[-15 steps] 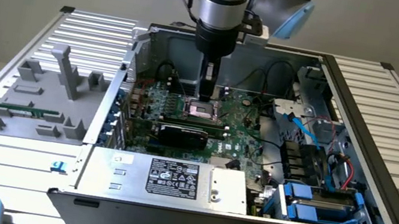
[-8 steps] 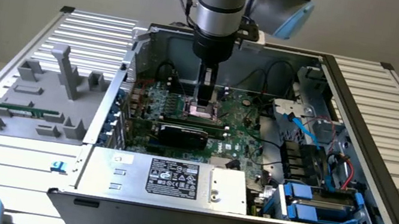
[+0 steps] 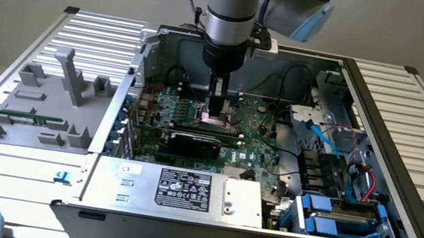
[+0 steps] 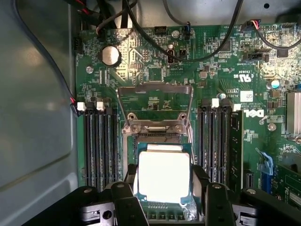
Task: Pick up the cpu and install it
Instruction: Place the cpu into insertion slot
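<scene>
Currently held: cpu (image 4: 163,178), pale metal top up, clamped betw. the two fingers of the gripper (image 4: 165,172); fingers press on two opposite edges.
Cpu pos.: directly over the socket (image 4: 162,213) on the motherboard (image 4: 141,61), inside the computer case (image 3: 407,190); fully seated or a touch above, cannot tell.
Retention frame (image 4: 155,89): flipped open, lying back from the socket, clear of the chip.
Neighbours: memory slots (image 4: 101,146) flank the socket on both sides; graphics card (image 3: 195,144) lies just beside the gripper in the exterior view.
Risk 1, misalignment: if the chip is slightly rotated or offset vs. the socket outline, it would rest on the rim instead of dropping in; a downward push could then bend contacts.
Risk 2, tilt: uneven finger pressure may let one edge land first.
Risk 3, drag: on release, friction on one side may pull the chip out of place.
Risk 4, contact: fingertips sit close to socket walls & slot latches; any sideways motion could knock them.
</scene>
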{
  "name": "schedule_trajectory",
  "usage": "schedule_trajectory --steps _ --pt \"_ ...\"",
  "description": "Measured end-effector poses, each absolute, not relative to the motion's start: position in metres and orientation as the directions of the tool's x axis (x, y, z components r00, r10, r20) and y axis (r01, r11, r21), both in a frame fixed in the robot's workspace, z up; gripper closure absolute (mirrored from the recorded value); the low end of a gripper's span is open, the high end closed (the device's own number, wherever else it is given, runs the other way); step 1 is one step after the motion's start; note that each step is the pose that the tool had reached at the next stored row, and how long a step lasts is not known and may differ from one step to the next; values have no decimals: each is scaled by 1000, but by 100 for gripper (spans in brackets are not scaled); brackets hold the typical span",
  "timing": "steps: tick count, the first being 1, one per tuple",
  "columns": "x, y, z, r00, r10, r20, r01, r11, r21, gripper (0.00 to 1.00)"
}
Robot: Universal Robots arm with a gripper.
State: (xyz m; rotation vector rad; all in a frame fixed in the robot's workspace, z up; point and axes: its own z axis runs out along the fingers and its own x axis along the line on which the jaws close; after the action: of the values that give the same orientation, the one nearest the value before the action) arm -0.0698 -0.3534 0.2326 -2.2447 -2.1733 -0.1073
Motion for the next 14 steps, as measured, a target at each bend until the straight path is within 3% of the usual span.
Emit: schedule_trajectory --steps 14 --pt "-70 -353 232 31 998 60 999 -33 39 45"
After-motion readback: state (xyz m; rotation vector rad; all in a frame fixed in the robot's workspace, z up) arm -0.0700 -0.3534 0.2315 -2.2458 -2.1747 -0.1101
